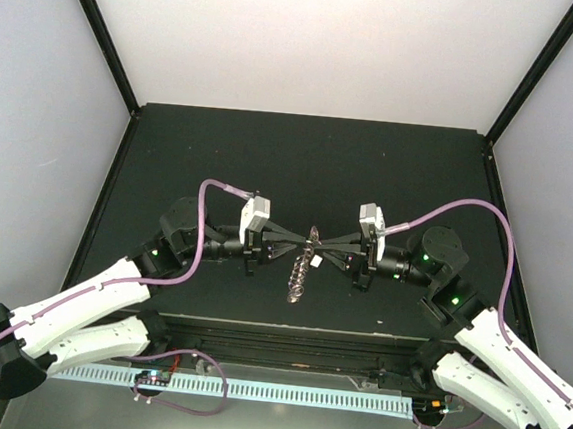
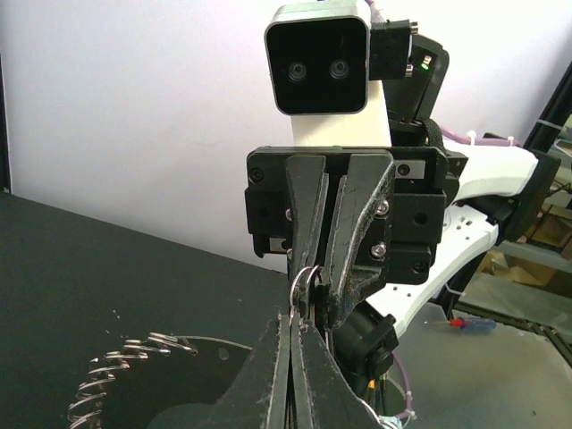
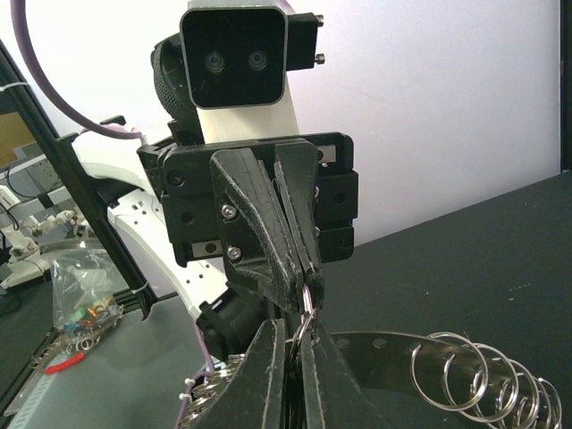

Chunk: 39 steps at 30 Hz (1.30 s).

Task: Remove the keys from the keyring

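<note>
Top external view: left gripper (image 1: 300, 238) and right gripper (image 1: 322, 240) met tip to tip over the table (image 1: 221, 159). Both were pinched closed on the top edge of the keyring (image 1: 300, 272), which hung down between them (wire loops (image 3: 483, 380) fringing its rim). No key could be made out anywhere. Judged: removal not visibly done; separating work all ahead.

Keyring: round grey metal keyring (image 1: 300, 268), bare and shiny.
Wire loops: thin steel wire loops (image 3: 487, 375), polished, with bright glints.
Fingers: black plastic fingers (image 2: 357, 223), matt, a little grainy, with pale scuffs.
Table: flat black tabletop (image 1: 221, 159), matt and even.
Arm covers: white plastic arm covers (image 1: 78, 299), smooth, slightly glossy.
Cable: round purple cable (image 1: 473, 202), smooth sheath with soft sheen.
</note>
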{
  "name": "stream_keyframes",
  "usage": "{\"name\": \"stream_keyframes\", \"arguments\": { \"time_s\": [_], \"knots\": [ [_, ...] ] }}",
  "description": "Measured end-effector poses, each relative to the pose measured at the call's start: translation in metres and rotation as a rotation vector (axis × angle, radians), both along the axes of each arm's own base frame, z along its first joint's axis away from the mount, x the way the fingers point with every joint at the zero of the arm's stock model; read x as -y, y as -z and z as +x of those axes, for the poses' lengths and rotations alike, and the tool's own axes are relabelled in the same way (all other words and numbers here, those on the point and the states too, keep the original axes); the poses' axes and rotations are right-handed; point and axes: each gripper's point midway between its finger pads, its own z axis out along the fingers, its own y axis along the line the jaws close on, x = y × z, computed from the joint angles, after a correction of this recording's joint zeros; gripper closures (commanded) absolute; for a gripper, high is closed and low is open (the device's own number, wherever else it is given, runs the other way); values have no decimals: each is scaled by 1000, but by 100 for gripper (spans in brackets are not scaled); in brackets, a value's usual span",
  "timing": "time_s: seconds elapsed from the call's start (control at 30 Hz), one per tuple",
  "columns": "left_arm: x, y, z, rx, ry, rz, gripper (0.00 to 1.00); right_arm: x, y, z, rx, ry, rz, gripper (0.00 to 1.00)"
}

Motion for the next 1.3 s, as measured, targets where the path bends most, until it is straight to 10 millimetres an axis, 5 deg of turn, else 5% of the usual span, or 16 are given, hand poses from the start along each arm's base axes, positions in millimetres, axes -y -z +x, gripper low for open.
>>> {"name": "stream_keyframes", "arguments": {
  "time_s": [0.8, 1.3],
  "knots": [
    [-6, -20, -45, 110, 240, 20, 98, -3, -23, -35, -11, -213, -25, 99],
    [-14, -20, -43, 227, 194, 121, 99, -12, -24, -28, -149, -247, -70, 99]
  ]
}}
